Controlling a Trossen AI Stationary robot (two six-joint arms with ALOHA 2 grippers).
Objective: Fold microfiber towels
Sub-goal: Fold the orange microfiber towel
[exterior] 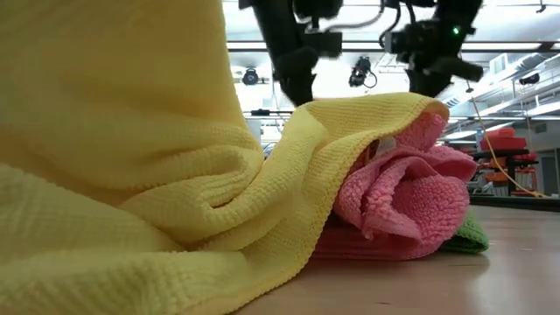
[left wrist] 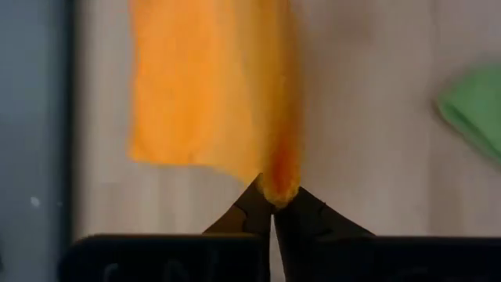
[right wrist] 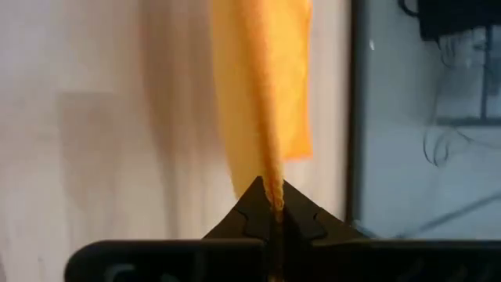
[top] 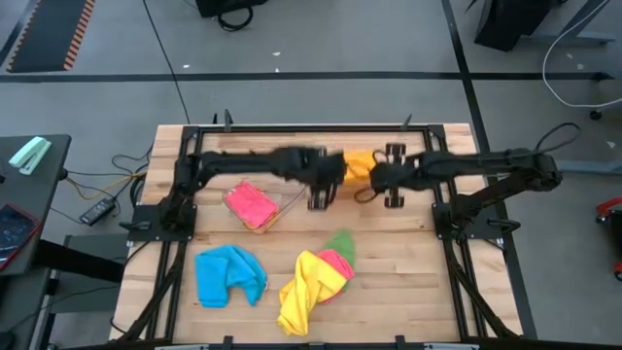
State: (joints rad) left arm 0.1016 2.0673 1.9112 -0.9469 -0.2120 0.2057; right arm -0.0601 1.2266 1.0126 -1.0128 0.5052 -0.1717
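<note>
Orange towel [top: 360, 161] hangs above the table's far middle between us: left gripper [left wrist: 273, 205] clenched on one corner, right gripper [right wrist: 273, 205] pinching another. Uneven pulling could slip a corner. Nearer lie the blue towel [top: 229, 274] and yellow towel [top: 306, 289], well apart from the lift.

orange towel [top: 360, 162], blue towel [top: 228, 274], yellow towel [top: 306, 287]

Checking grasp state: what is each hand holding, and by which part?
Both hold the orange towel. Left hand pinches a bunched bottom corner; right hand pinches its edge, the towel hanging between them above the table.
</note>
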